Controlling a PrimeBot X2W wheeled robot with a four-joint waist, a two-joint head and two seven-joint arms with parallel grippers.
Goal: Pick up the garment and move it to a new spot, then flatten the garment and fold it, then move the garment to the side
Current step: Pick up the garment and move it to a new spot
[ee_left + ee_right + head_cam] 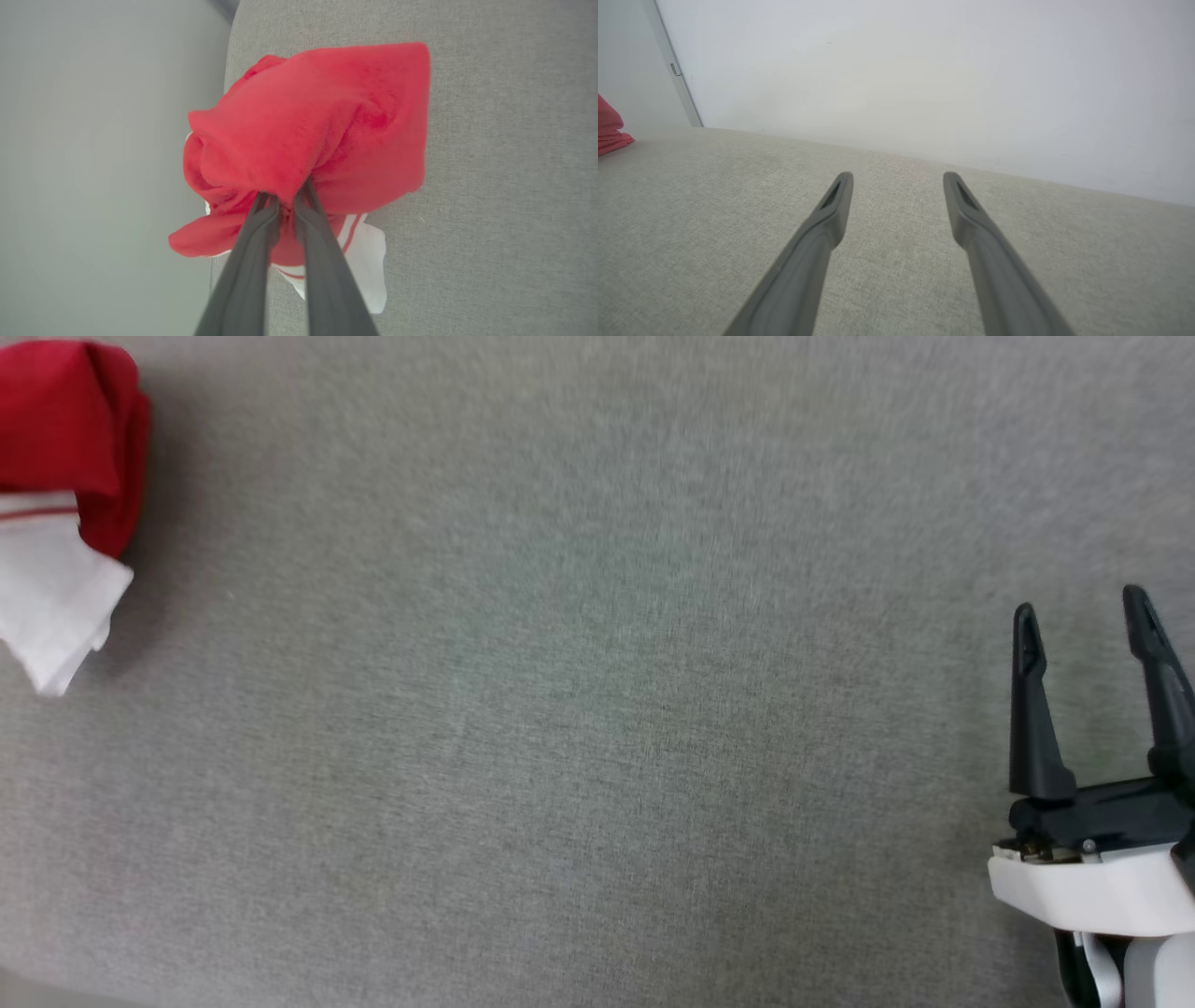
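Closest, my left gripper (286, 198) pinches a red fold of the garment (317, 126), bunched at an edge of the grey fabric surface (597, 709) on my left; my right gripper (1080, 602) hangs spread above the surface's right side

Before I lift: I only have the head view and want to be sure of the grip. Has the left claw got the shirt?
Observer: Yes. In the left wrist view the left claw is shut on a bunch of the shirt.
Operator: Is it well onto the surface?
Observer: No, it sits at the edge of the grey surface, and a red flap pokes past that edge.
Operator: What lies under the claw?
Observer: The white sleeve with red stripes, just beyond the fingers.
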